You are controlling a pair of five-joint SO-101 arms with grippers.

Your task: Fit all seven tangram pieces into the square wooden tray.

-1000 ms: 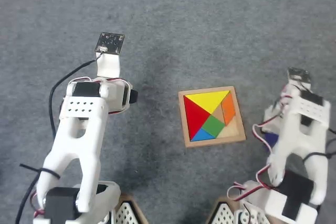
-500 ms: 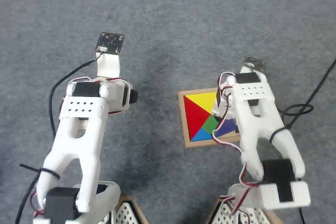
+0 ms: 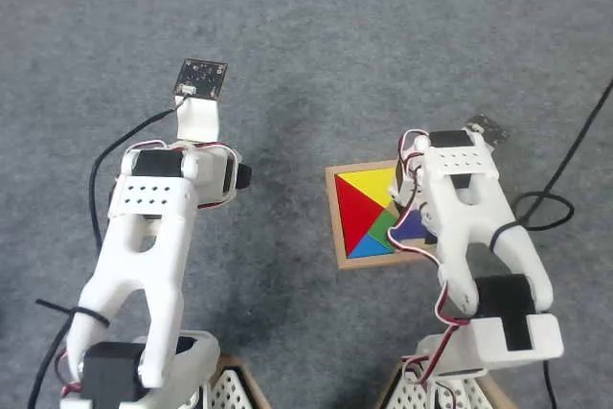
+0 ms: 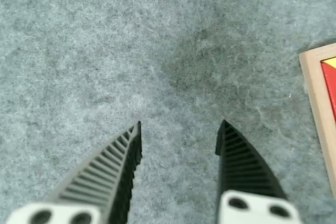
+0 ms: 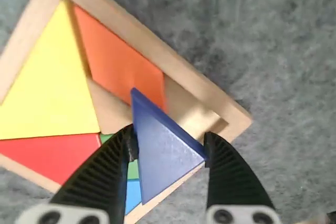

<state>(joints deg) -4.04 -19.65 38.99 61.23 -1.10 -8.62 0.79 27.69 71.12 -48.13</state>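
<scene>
The square wooden tray [image 3: 343, 258] lies right of the table's middle, holding yellow [image 3: 369, 180], red [image 3: 355, 213], green [image 3: 385, 225] and light blue [image 3: 368, 247] pieces; the right arm covers its right half. In the right wrist view my right gripper [image 5: 168, 142] is shut on a dark blue triangle [image 5: 161, 148], held just above the tray [image 5: 210, 95] over a bare wooden gap beside the orange piece [image 5: 118, 61] and yellow triangle [image 5: 50, 90]. My left gripper [image 4: 179, 137] is open over bare carpet, with the tray's edge [image 4: 315, 98] off to one side.
Grey carpet covers the whole table. The left arm [image 3: 158, 227] stands to the left of the tray with free carpet between them. A black cable [image 3: 565, 179] loops at the right arm's side.
The right arm swung from the table's right side over the tray, carrying the dark blue triangle, and has settled above it. The left arm has not moved.
</scene>
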